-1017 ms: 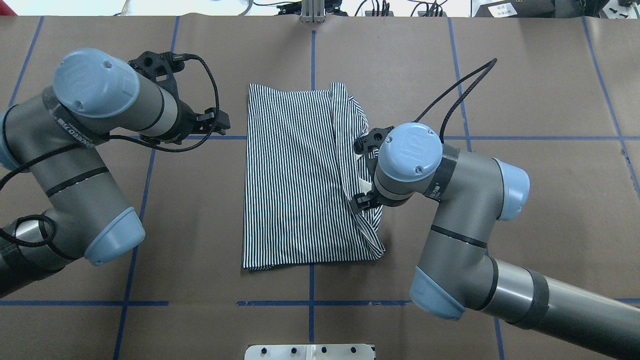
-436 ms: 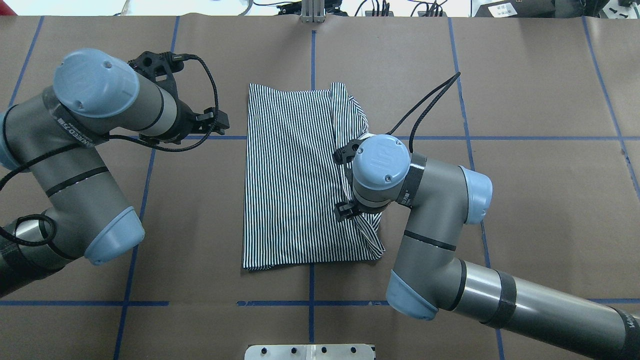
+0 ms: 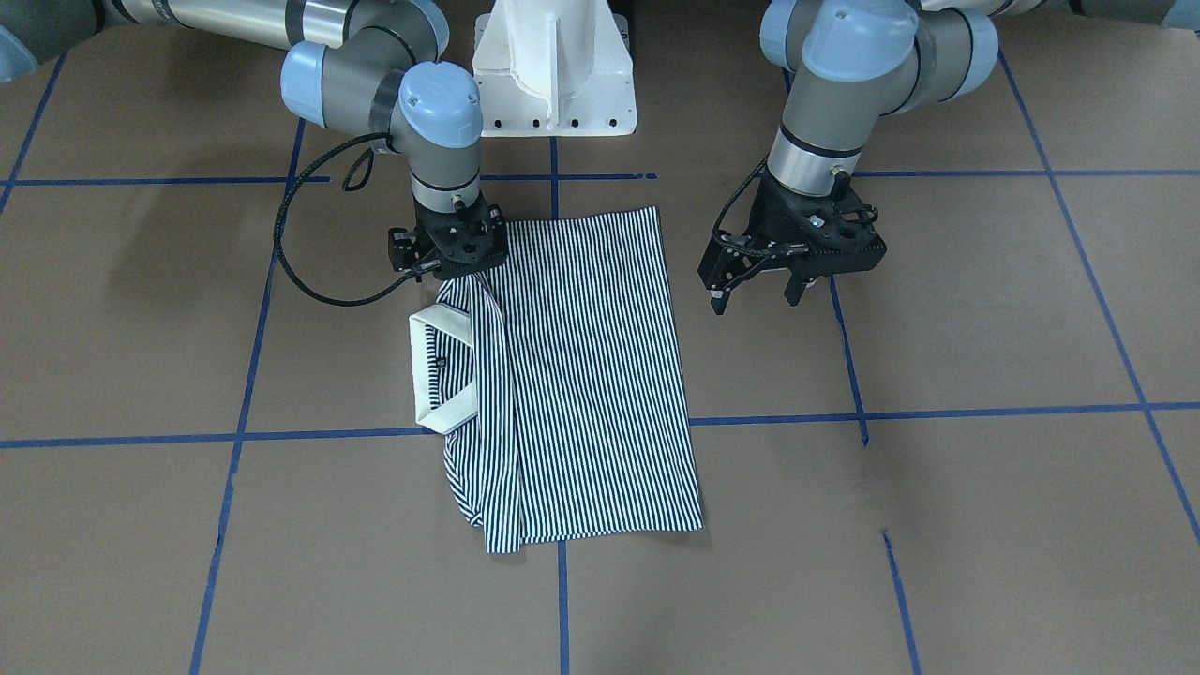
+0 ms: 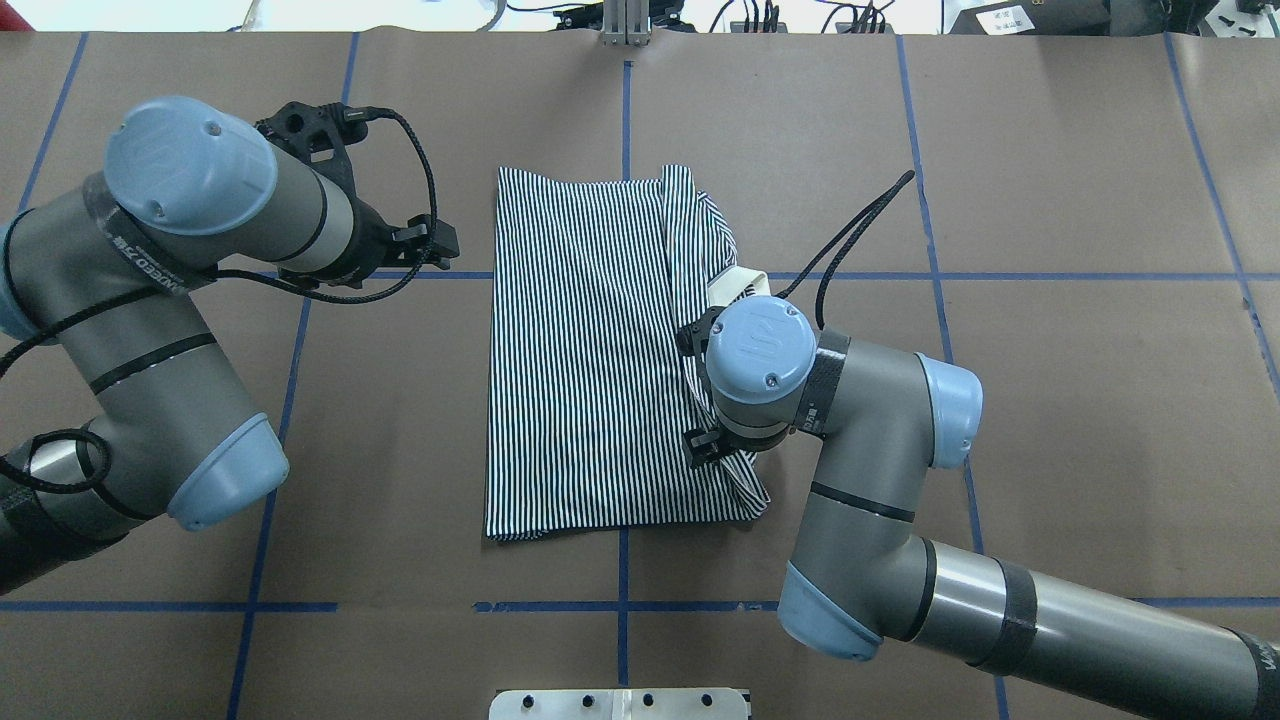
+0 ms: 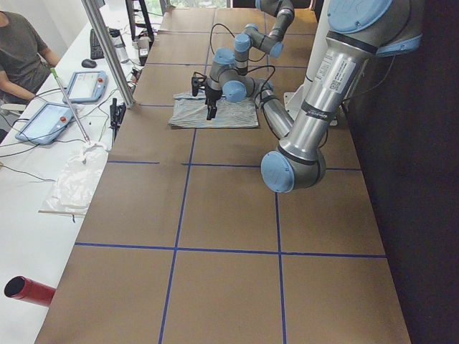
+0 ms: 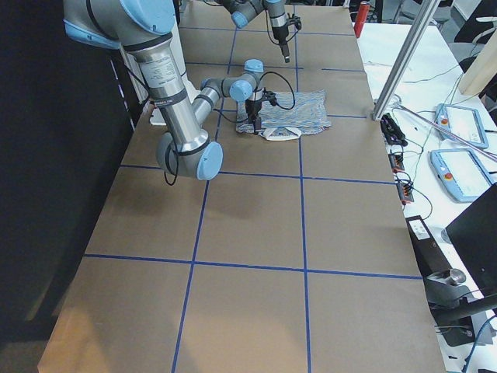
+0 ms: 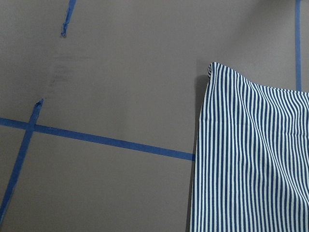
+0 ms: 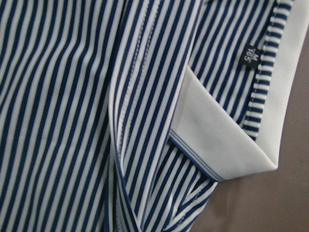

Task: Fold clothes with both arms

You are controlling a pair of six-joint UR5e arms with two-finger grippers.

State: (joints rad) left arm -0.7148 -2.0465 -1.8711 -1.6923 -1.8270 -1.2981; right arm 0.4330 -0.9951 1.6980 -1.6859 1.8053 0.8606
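Note:
The striped polo shirt (image 3: 591,375) lies folded into a long rectangle on the table's middle (image 4: 580,350). Its cream collar (image 3: 441,366) sticks out at the edge on my right arm's side (image 4: 738,283). My right gripper (image 3: 459,272) points straight down onto that folded edge, just robot-side of the collar. Its fingertips are open and hold no cloth. The right wrist view shows the collar (image 8: 231,140) and a black neck label (image 8: 247,56) close up. My left gripper (image 3: 755,298) is open and empty, hovering beside the shirt's opposite edge (image 4: 440,243).
The table is brown paper with a blue tape grid (image 4: 622,606). The white pedestal base (image 3: 553,84) stands at the robot's edge. An operator (image 5: 21,50), tablets (image 5: 46,122) and a metal post (image 5: 107,50) are along the far side.
My right arm has moved left and toward the robot over the shirt's edge, uncovering the cream collar. The shirt has not shifted. The left arm has not moved.

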